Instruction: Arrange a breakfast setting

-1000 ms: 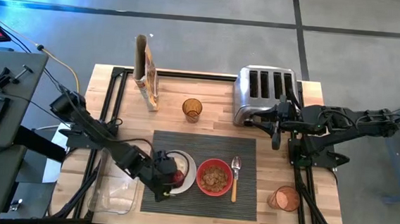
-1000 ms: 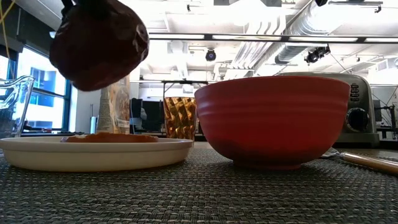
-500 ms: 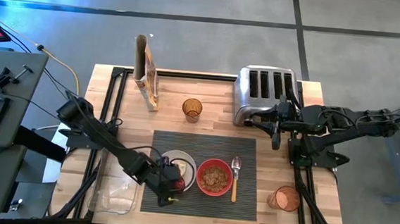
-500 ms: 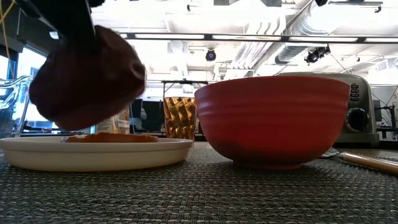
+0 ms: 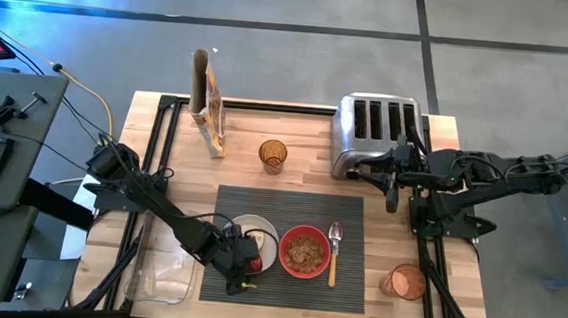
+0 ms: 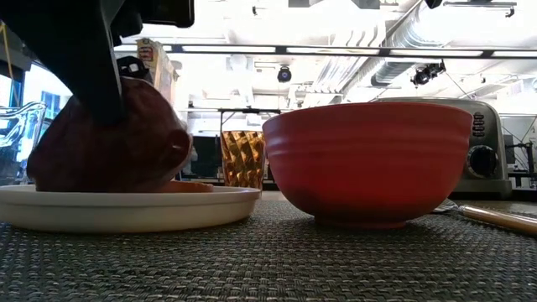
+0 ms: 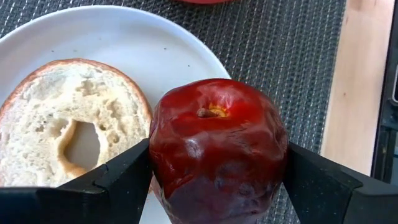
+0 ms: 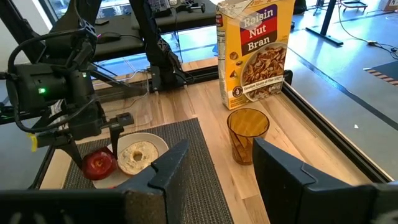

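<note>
On the dark ribbed mat (image 5: pixel 345 284) stand a white plate (image 5: pixel 267 228), a red bowl (image 5: pixel 305 252) with cereal, and a wooden-handled spoon (image 5: pixel 333 255). A bagel half (image 7: pixel 68 130) lies flat on the plate (image 7: pixel 155 50). My left gripper (image 5: pixel 248 264) is shut on a dark red fruit (image 7: pixel 217 143) at the plate's near edge, beside the bagel. In the low view the fruit (image 6: pixel 109 143) reaches down to the plate's rim (image 6: pixel 126 205). My right gripper (image 5: pixel 395 182) waits open by the toaster, raised above the table. My left gripper pinches the fruit between its two fingers (image 7: pixel 118 177), one on each of two opposite sides (image 7: pixel 163 155), at about its widest part. The fingers slant down from the table's left. The fruit's stem end (image 7: pixel 208 112) faces up; its underside is behind the plate's rim.
A chrome toaster (image 5: pixel 378 134) stands at the far right. A cereal box (image 5: pixel 208 102) and an amber glass (image 5: pixel 272 155) stand behind the mat. A clear tray (image 5: pixel 161 276) lies left of the mat, an orange cup (image 5: pixel 404 282) to its right.
My left gripper has sunk with the fruit toward the plate, shifting slightly toward the table's near edge. The fruit, which hung well above the plate, is now down at the plate's rim. The grip stays shut on it.
</note>
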